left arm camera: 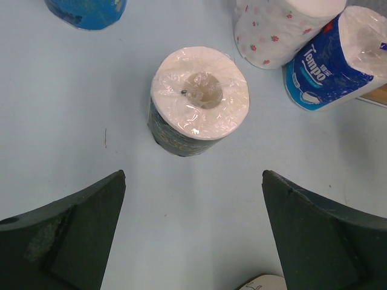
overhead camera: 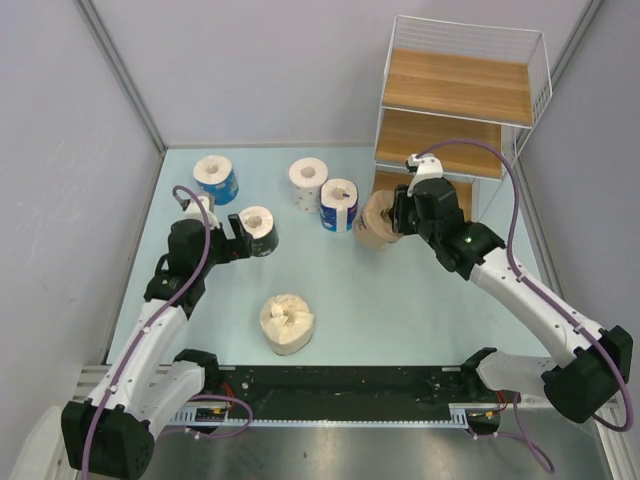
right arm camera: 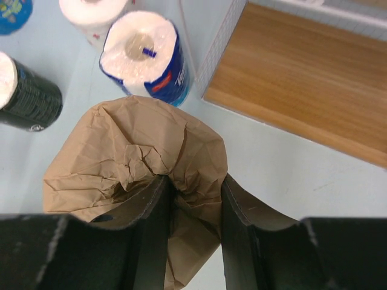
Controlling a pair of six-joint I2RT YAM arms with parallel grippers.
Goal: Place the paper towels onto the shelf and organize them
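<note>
My right gripper (right arm camera: 193, 181) is shut on the wall of the tan-brown paper towel roll (right arm camera: 139, 151), one finger in its crumpled core and one outside. From above this roll (overhead camera: 372, 225) sits just left of the shelf (overhead camera: 440, 140), near its lowest board (right arm camera: 302, 78). My left gripper (left arm camera: 193, 181) is open, its fingers wide apart, and the dark-wrapped roll (left arm camera: 198, 103) stands upright a little ahead of them. On the table also stand a blue roll (overhead camera: 215, 178), a white red-speckled roll (overhead camera: 308, 182), a second blue roll (overhead camera: 338, 205) and a cream roll (overhead camera: 286, 322).
The shelf's wire frame (overhead camera: 540, 70) rises at the back right, against the right wall. The speckled roll (left arm camera: 272, 30) and the blue Tempo roll (left arm camera: 332, 60) stand close together beyond the dark roll. The black rail (overhead camera: 330, 395) runs along the near edge.
</note>
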